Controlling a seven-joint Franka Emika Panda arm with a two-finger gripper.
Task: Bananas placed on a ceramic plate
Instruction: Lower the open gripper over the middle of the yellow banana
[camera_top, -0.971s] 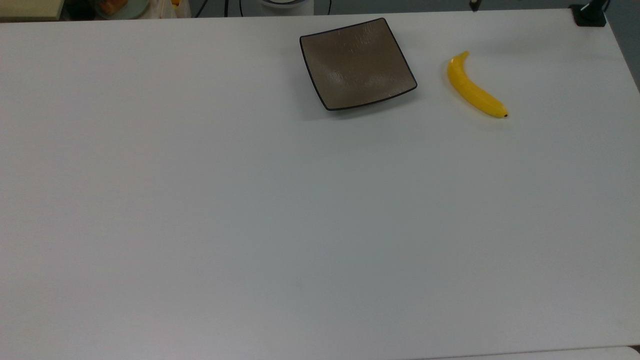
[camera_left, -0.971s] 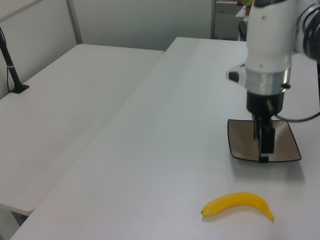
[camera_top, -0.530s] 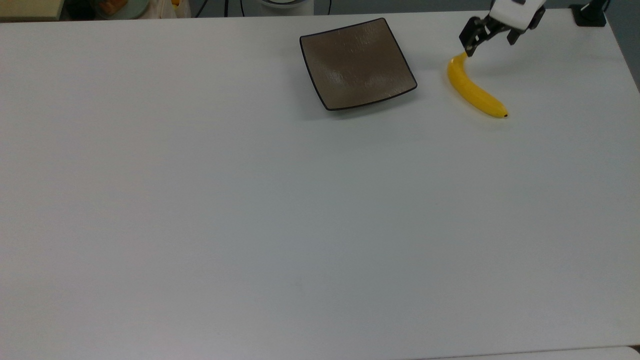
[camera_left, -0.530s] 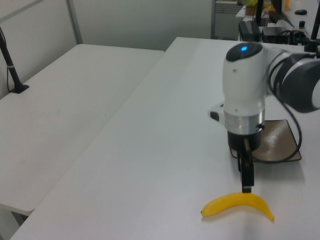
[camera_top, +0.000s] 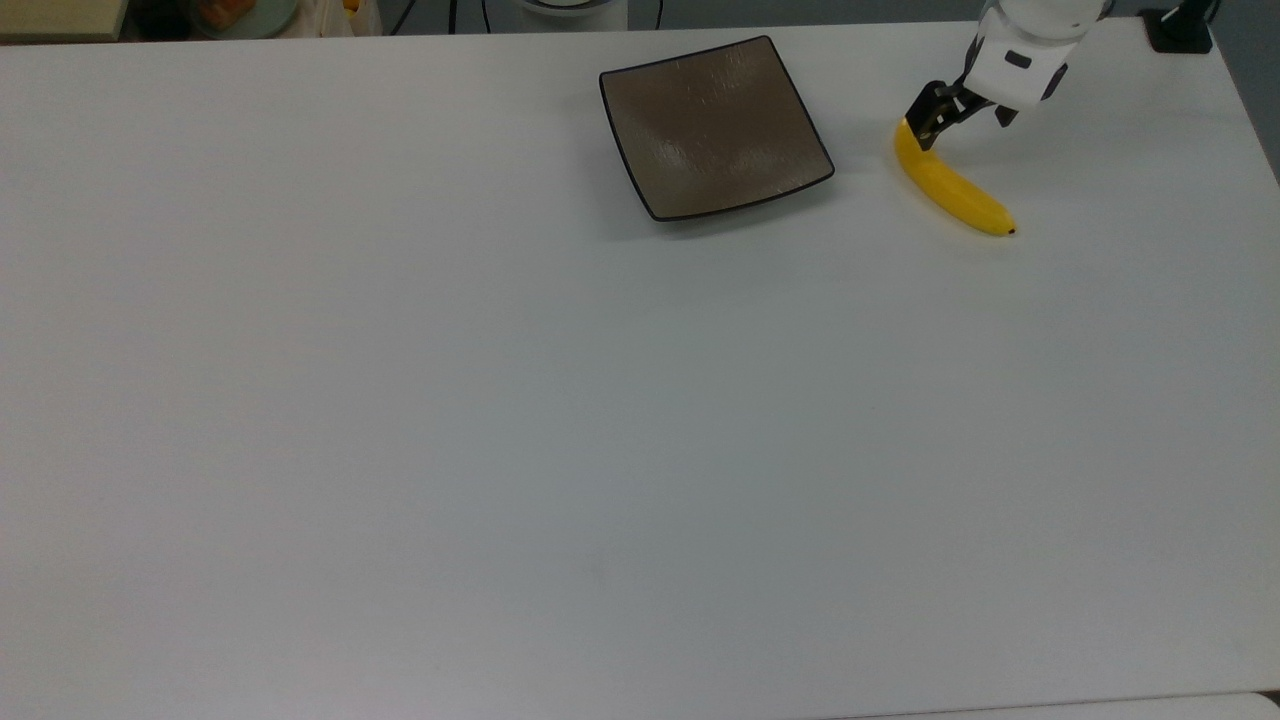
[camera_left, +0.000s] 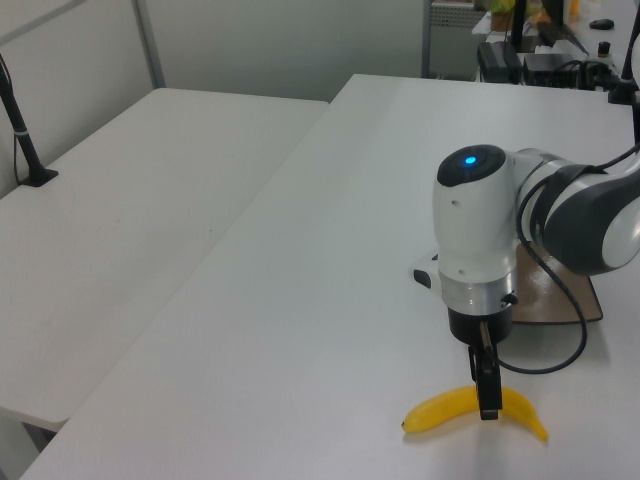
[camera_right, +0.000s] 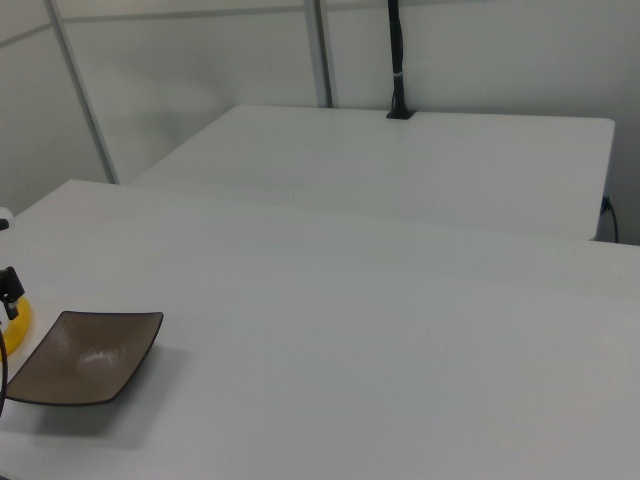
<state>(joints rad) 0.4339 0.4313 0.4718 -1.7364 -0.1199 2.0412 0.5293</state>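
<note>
Landmark: the square, glossy brown-grey ceramic plate (camera_top: 714, 128) with a thin black rim lies flat and bare on the white table (camera_top: 500, 400); I place everything else from it.
Banana: the smooth bright-yellow curved banana (camera_top: 950, 186) lies on the table, near the plate on the top view's right, not touching it; its dark tip points away from the plate.
Pincer: my black two-finger pincer (camera_top: 929, 119) hangs from the white wrist, low over the banana's stem end, the end nearer the plate; in the left view (camera_left: 488, 398) it stands upright across the fruit's middle.
Pincer state: I cannot tell whether the fingers have closed on the banana.
Why so placed: I judge the vertical approach suits a grasp across the narrow width.
Task status: banana not yet on the plate.
</note>
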